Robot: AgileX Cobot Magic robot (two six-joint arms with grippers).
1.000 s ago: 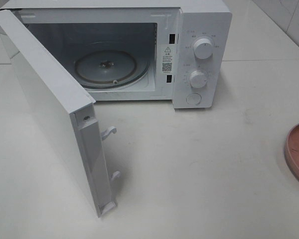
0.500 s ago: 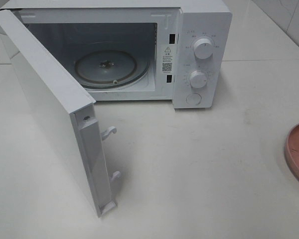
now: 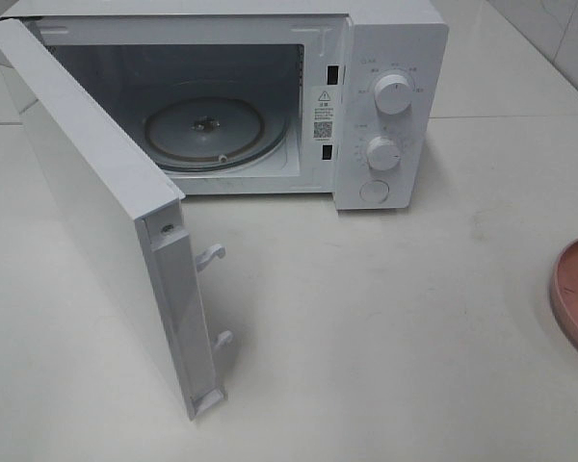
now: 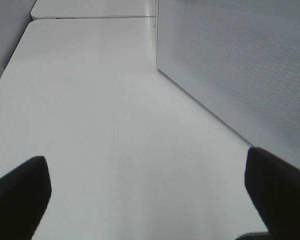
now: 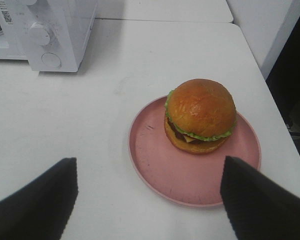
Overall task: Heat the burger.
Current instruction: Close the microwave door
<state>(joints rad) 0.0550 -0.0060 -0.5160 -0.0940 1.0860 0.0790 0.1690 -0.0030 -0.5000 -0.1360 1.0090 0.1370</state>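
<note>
- Your right gripper hangs above the white counter at the near right, its jaws spread wide and holding nothing; the two dark fingers frame the plate from the near side.
- Just beyond those jaws sits the pink plate, and on it the burger: glossy golden-brown bun, green lettuce frill, dark patty. It rests toward the plate's far right part, upright, and neither finger touches it.
- From the high camera you see only the plate's left rim at the right edge of the counter, well apart from the microwave.
- Your left gripper hovers over bare counter at the near left, jaws wide apart and empty, with the perforated face of the microwave door just to its right.
- The microwave door stands swung open toward you on the left, its two latch hooks pointing right.
- Farther back, the white microwave faces you with its cavity open; the glass turntable lies flat inside with nothing on it.
- On the right panel of the microwave, two round knobs sit one above the other, with a round button below them.
</note>
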